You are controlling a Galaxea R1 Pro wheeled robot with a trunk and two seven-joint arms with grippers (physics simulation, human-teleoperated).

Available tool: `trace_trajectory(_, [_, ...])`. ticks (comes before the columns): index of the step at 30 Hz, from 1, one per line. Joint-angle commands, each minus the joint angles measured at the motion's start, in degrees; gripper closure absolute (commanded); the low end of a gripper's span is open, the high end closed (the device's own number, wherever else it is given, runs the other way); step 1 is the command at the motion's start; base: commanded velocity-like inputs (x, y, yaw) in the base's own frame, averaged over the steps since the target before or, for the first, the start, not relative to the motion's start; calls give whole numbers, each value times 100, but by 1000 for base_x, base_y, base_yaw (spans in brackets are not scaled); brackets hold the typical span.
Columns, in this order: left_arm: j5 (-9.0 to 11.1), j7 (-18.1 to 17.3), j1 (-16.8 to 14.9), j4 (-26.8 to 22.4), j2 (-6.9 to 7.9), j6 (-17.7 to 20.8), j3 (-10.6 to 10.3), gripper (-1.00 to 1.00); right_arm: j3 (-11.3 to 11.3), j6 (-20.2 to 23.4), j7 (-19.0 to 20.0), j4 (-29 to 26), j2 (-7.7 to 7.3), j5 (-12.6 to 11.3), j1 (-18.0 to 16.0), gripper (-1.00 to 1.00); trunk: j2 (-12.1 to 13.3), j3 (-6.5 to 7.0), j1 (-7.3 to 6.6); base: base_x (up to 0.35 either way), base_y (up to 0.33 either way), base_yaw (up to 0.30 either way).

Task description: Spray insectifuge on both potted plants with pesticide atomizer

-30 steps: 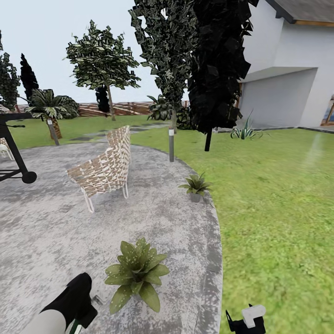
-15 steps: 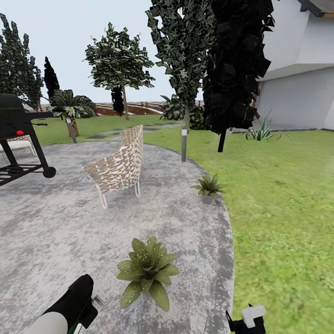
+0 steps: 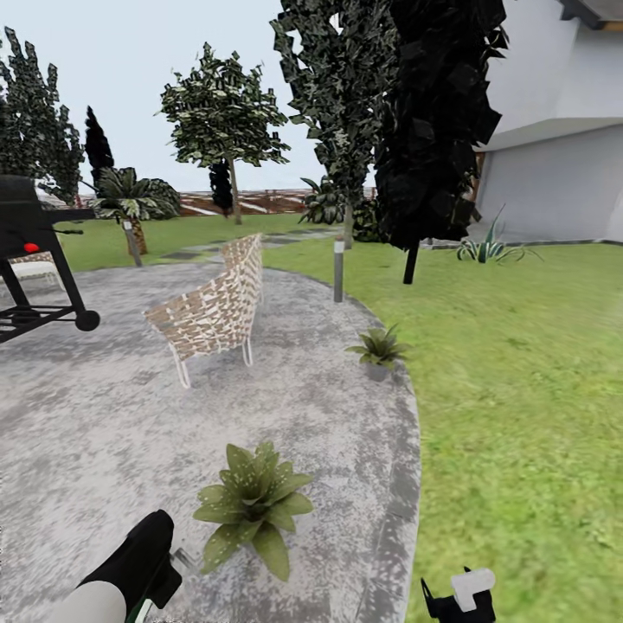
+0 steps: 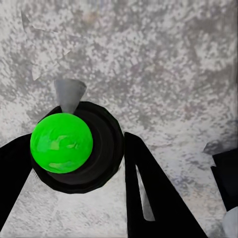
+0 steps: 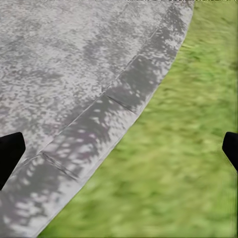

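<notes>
Head view looks across a round grey stone patio (image 3: 104, 415) edged by lawn (image 3: 519, 389), with the left arm low at the near edge and the right gripper (image 3: 459, 597) low over the grass. Just ahead of the left arm stands the nearer potted plant (image 3: 249, 506), a rosette of speckled leaves; the farther potted plant (image 3: 377, 350) sits at the patio rim, well beyond both grippers. Past the plants are a woven chair (image 3: 212, 313), a grey bollard lamp (image 3: 338, 270), a black grill (image 3: 35, 260) out to the left, and a slatted fence (image 3: 260, 202) behind the trees. Left wrist view looks down along the left gripper (image 4: 74, 163), whose dark fingers (image 4: 148, 193) are clamped on the pesticide atomizer (image 4: 74, 146). The bottle is seen end-on: its long axis runs away from the camera toward the stone below, so it shows as a dark round body with a bright green disc, and a pale grey nozzle cone (image 4: 68, 94) pokes out sideways from the far end, pointing away from the gripper's palm. Right wrist view shows only the two dark fingertips (image 5: 10, 153) at the frame's opposite edges, spread wide with nothing between them, above the curved paving border where stone meets grass.
</notes>
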Motion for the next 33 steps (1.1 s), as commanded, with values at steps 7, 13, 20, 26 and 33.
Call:
trace_trajectory(7, [-61, -55, -3, -19, -11, 7, 29, 100, 18, -9, -35, 3, 10, 36, -2, -100, -3, -6, -1, -15, -274, 257])
trace_trajectory(13, [27, -55, -3, -201, -14, 7, 36, 100, 18, -9, -35, 4, 10, 36, -2, -100, -3, -6, -1, -107, -273, 277])
trace_trajectory(20, [291, -55, -3, -212, -6, 3, 21, 100, 18, -9, -35, 3, 10, 36, -2, -100, -3, -6, -1, -69, -271, 277])
trace_trajectory(26, [299, -55, -3, -212, -6, -1, 20, 100, 18, -9, -35, 2, 12, 36, -2, -100, -3, -6, -1, 64, -271, 277])
trace_trajectory(33, [291, -55, -3, -212, -5, 7, 23, 100, 10, -9, -47, 2, -31, 36, -2, -100, -3, -6, -1, 155, -258, 58])
